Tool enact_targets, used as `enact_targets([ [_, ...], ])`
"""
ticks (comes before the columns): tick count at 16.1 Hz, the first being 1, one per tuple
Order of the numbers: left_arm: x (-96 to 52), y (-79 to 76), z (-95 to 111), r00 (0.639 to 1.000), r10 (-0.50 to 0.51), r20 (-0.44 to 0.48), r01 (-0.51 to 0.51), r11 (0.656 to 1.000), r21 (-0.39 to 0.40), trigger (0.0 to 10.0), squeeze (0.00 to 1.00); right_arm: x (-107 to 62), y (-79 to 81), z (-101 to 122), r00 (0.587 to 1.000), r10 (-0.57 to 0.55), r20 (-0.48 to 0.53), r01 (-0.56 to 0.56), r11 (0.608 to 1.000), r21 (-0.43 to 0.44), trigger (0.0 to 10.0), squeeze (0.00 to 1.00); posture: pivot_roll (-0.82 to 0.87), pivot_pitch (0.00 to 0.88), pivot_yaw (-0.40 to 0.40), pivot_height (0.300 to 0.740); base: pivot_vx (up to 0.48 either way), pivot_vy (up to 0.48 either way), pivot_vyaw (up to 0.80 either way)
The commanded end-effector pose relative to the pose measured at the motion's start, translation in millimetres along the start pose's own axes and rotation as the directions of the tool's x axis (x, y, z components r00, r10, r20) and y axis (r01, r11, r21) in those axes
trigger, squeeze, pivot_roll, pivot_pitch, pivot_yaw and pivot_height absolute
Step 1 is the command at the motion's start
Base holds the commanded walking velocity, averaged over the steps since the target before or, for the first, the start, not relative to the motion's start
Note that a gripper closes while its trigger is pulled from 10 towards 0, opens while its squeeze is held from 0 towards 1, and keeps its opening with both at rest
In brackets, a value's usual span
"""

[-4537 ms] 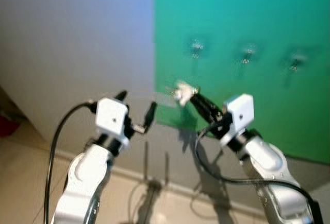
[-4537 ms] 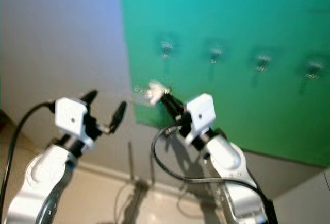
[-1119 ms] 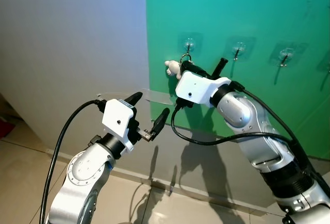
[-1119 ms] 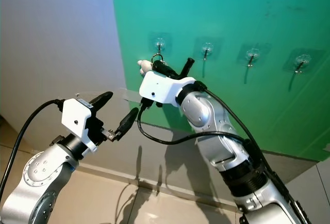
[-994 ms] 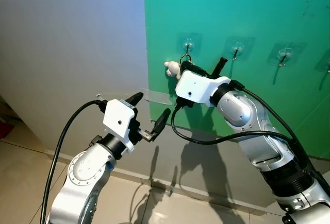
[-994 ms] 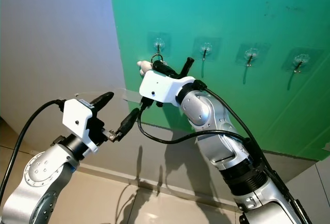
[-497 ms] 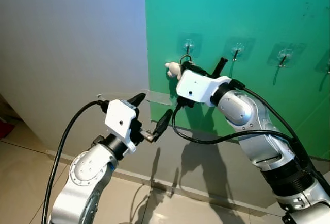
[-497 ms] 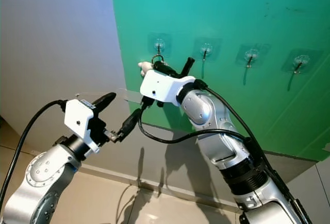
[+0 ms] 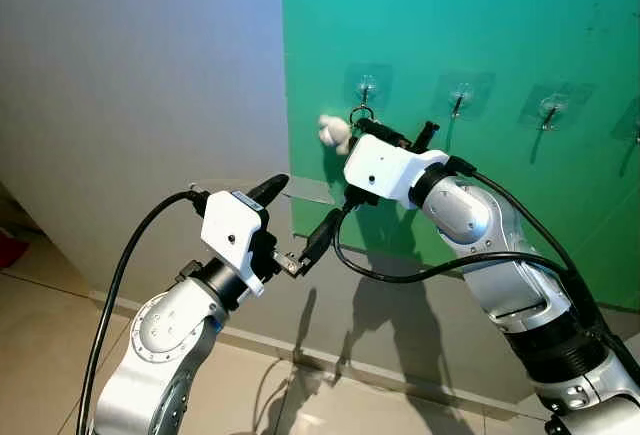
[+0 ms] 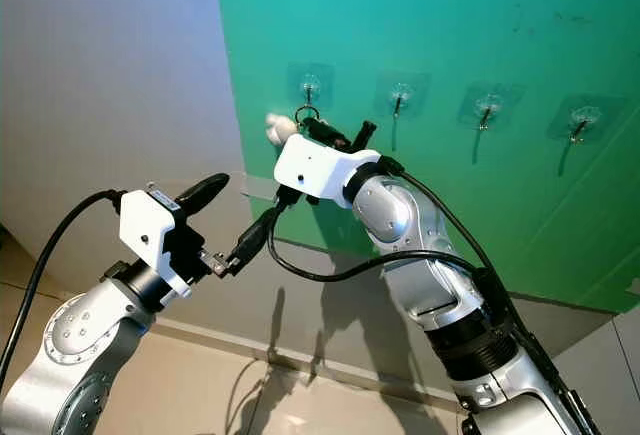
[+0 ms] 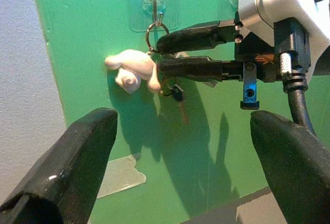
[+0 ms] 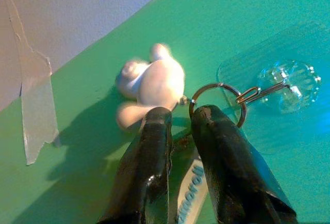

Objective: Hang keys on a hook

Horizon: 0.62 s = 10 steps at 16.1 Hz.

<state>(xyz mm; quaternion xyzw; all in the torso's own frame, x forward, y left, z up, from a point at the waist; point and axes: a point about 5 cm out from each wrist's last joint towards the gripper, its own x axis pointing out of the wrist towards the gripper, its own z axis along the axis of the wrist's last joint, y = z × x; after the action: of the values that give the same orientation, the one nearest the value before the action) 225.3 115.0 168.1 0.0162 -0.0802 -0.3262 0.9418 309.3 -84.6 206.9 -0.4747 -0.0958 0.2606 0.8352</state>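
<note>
Keys point(image 11: 175, 91) with white charm, ring on clear hook point(image 11: 153, 0).

The right gripper point(image 12: 178, 118) covers the middle of the keys point(image 11: 175, 92), so what its fingers pinch cannot be told. The white toy charm point(image 12: 149, 85) beside its tips looks blurry. A label point(image 12: 190, 195) between the fingers is partly hidden but shows the letters 'amoroll'. The left gripper's fingertips point(image 11: 77, 157) are big, dark and cut off by the picture's edge.
</note>
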Motion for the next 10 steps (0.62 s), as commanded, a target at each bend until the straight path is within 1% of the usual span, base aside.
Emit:
enact_targets([
  [1, 0.2, -3.0, 6.0, 0.999, -0.020, 0.027, 0.020, 1.000, 0.016, 10.0, 0.00, -2.3, 1.6, -0.3, 1.000, 0.004, 0.004, -0.005, 0.999, 0.044, 10.0, 1.00, 0.06, 0.000, 0.000, 0.740, 0.000, 0.000, 0.00],
  [2, -0.7, -3.3, 5.3, 1.000, -0.020, 0.024, 0.020, 1.000, 0.016, 10.0, 0.00, -5.7, 0.1, 3.4, 0.999, -0.016, 0.033, 0.014, 0.998, 0.061, 10.0, 0.00, 0.06, 0.000, 0.000, 0.740, 0.000, 0.000, 0.00],
  [3, -1.7, -3.3, 4.1, 1.000, -0.017, 0.017, 0.017, 1.000, 0.016, 10.0, 0.00, -11.3, -1.8, 5.4, 0.997, -0.051, 0.052, 0.045, 0.994, 0.101, 10.0, 0.00, 0.06, 0.000, 0.000, 0.740, 0.000, 0.000, 0.00],
  [5, -5.0, -1.6, 0.9, 1.000, -0.009, -0.001, 0.009, 1.000, 0.016, 10.0, 0.00, -26.1, -4.4, 7.3, 0.989, -0.116, 0.091, 0.105, 0.988, 0.113, 10.0, 0.00, 0.06, 0.000, 0.004, 0.740, 0.000, 0.000, 0.00],
  [7, -7.6, -0.9, -1.4, 1.000, -0.005, -0.014, 0.005, 1.000, 0.018, 10.0, 0.00, -38.3, -11.1, 11.5, 0.960, -0.238, 0.147, 0.219, 0.966, 0.135, 10.0, 0.00, 0.06, 0.000, 0.007, 0.740, 0.000, 0.000, 0.00],
  [9, -9.1, 0.9, -3.3, 1.000, 0.005, -0.025, -0.004, 1.000, 0.022, 10.0, 0.00, -50.6, -15.4, 11.3, 0.932, -0.325, 0.161, 0.309, 0.944, 0.119, 10.0, 0.00, 0.05, 0.000, 0.013, 0.740, 0.000, 0.000, 0.00],
  [10, -9.7, 1.8, -5.6, 0.999, 0.016, -0.037, -0.015, 1.000, 0.025, 10.0, 0.00, -58.6, -14.8, 6.5, 0.914, -0.378, 0.149, 0.351, 0.919, 0.177, 10.0, 0.00, 0.05, 0.000, 0.014, 0.740, 0.000, 0.000, 0.00],
])
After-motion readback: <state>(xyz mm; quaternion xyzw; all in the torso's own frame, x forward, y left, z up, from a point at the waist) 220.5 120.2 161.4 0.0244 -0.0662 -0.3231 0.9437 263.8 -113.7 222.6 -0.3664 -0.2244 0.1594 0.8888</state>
